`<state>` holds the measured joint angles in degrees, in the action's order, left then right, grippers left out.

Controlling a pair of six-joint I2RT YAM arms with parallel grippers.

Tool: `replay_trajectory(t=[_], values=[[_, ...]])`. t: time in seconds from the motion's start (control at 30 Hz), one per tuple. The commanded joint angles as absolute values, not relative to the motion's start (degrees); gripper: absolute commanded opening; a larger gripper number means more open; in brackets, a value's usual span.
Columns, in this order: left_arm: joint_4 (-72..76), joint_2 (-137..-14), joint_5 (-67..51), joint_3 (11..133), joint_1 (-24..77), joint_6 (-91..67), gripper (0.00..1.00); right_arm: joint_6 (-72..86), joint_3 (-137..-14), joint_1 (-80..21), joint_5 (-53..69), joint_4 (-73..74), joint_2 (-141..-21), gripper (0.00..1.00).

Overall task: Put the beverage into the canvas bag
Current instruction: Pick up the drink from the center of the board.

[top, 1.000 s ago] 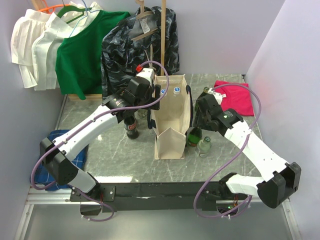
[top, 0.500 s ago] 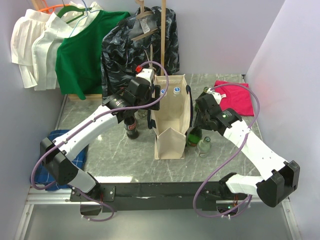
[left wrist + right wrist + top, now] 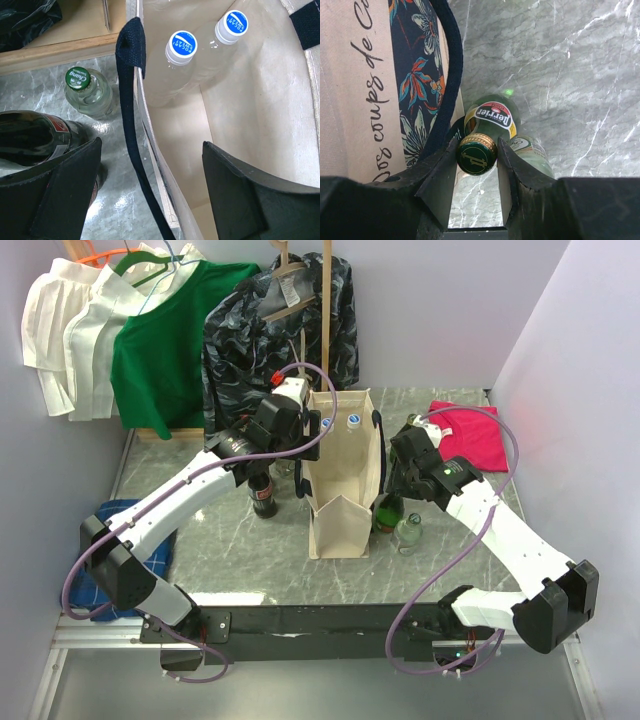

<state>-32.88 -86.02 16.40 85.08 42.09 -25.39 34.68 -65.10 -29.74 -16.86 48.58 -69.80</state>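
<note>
At 3 o'clock of the canvas bag (image 3: 340, 485), right gripper (image 3: 477, 152) fingers are clamping the green bottle (image 3: 491, 116) cap; left gripper (image 3: 150, 147) fingers are standing apart at 9 o'clock.

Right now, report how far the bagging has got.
Done: two clear plastic bottles with blue-and-white caps stand inside the cream canvas tote bag. In hand: the right fingers pinch the green glass Perrier bottle at its cap, beside the bag. To do: lifting it in; the left fingers straddle the bag's wall, open.
</note>
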Motion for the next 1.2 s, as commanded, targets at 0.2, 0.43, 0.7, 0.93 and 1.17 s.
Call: replay_trajectory(t=[0.2, 0.43, 0.7, 0.93, 1.17], values=[[-32.6, -85.0, 17.0, 84.9, 42.1, -26.0, 0.86, 34.5, -63.3, -29.4, -17.6, 49.3, -71.5, 0.13], [-32.7, -85.3, 17.0, 85.9, 42.2, -25.6, 0.85, 34.7, -64.5, -29.4, -19.2, 51.0, -71.1, 0.0], [-32.7, -86.0, 16.7, 86.8, 42.2, -25.1, 0.84, 34.7, -67.3, -29.4, -21.5, 52.3, -68.5, 0.0], [-32.9, -85.4, 16.9, 86.7, 42.2, -25.3, 0.82, 34.7, -68.0, -29.4, -22.4, 51.3, -66.9, 0.0], [-32.8, -85.0, 16.7, 86.2, 42.2, -25.7, 0.81, 34.9, -68.6, -29.4, -23.7, 50.5, -65.7, 0.0]])
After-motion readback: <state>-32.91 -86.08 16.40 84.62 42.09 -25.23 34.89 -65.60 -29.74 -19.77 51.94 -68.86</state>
